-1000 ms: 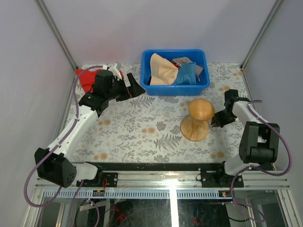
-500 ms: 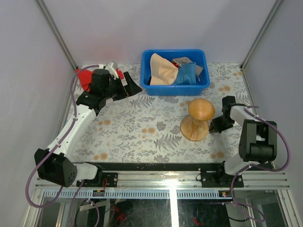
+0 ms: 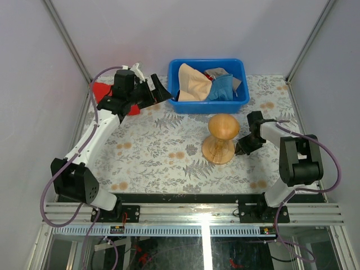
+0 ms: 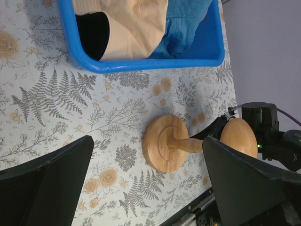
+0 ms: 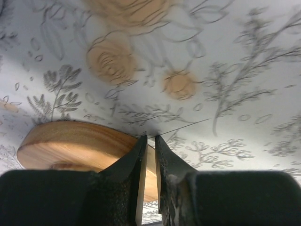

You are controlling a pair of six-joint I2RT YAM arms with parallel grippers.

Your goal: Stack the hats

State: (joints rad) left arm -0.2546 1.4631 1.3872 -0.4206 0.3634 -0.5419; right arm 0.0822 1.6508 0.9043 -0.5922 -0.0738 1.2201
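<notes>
Hats: the peach-beige hat (image 3: 194, 82), the blue hat (image 3: 222, 88) and the grey-khaki hat (image 3: 216, 72) lie crumpled together inside the blue bin (image 3: 208, 107) at the far middle of the desk (image 3: 163, 146). The peach-beige one fills the bin's left half, with the blue one touching it on the right and the grey-khaki one behind both.

Left pincer (image 3: 161, 90): hovers just beside the bin's left end, with its fingers spread wide and nothing between them.

Wooden stand (image 3: 219, 140): on the desk in front of the bin, apart from it.

Right pincer (image 5: 149, 140): low on the desk. Its fingers are pressed almost together, leaving only a thin slit, and their tips sit against the rim of the stand's base.

Red fabric (image 3: 101, 91): at the far left of the desk, partly under the left arm. Whether it has a brim cannot be told.
</notes>
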